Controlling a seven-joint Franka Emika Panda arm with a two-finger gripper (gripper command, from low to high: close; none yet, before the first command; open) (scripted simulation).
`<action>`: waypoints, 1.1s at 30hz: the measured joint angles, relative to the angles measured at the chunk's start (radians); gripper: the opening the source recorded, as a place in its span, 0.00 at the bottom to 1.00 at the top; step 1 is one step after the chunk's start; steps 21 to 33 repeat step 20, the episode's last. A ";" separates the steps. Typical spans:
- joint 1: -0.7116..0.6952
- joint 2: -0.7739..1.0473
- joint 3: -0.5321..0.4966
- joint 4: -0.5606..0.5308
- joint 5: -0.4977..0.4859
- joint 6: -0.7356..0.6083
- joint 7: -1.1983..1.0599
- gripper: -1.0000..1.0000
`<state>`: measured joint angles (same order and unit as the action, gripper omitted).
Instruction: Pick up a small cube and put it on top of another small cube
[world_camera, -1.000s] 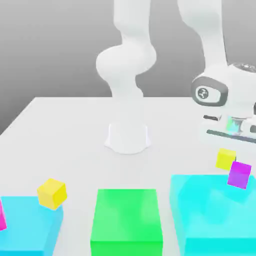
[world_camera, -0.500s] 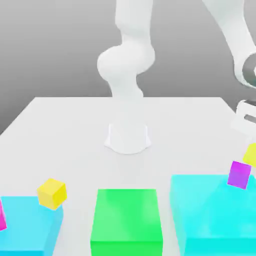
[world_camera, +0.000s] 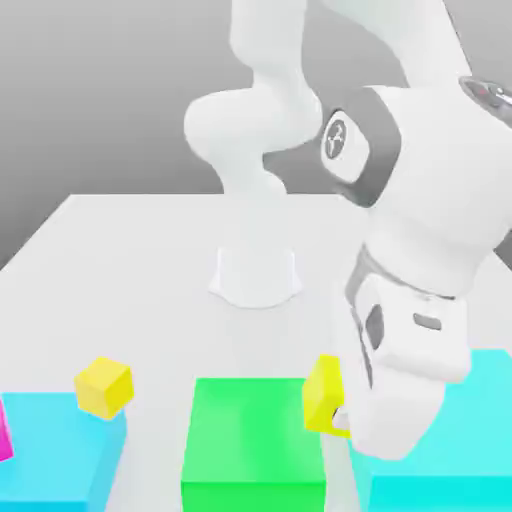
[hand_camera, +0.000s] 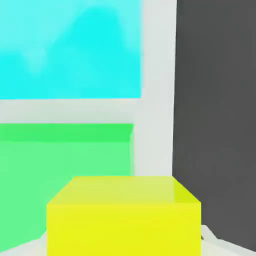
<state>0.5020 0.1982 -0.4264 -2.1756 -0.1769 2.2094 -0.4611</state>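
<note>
One small yellow cube (world_camera: 324, 396) sits clamped in the jaws of the gripper (world_camera: 338, 412), which are closed on it; in the hand view the same cube (hand_camera: 124, 215) looms just under the camera. In the exterior view it hangs in the air, tilted, over the near right corner of the green block (world_camera: 254, 440), with the bulky white hand and wrist (world_camera: 405, 350) of the arm just to its right. That hand covers much of the cyan block (world_camera: 480, 440) on the exterior view's right.

Further out to the left, the second small yellow cube (world_camera: 104, 387) rests at the far right corner of the other cyan block (world_camera: 60, 450), at the exterior view's near left. A sliver of a magenta cube (world_camera: 5, 440) shows at the left edge on that same block. The arm's round base (world_camera: 256, 275) stands on the white table (world_camera: 130, 260) toward the far side, well apart from all the blocks.

Judged from this, the pick is done and the carry is the step in hand: the held cube is between its pickup side and the target, with the whole green block yet to cross. The next move calls for travelling leftward across the green block, high enough to pass above the resting yellow cube, then levelling the held cube, lining it up squarely over the other and lowering it until the faces meet before the jaws let go. Since the target sits near a corner of its block, a sideways nudge could knock it off.
</note>
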 joint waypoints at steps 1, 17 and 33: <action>-0.029 0.000 -0.019 0.001 0.023 0.006 -0.023 0.00; -0.465 0.128 -0.175 -0.008 0.455 0.222 -0.436 1.00; -0.465 0.128 -0.175 -0.008 0.455 0.222 -0.436 1.00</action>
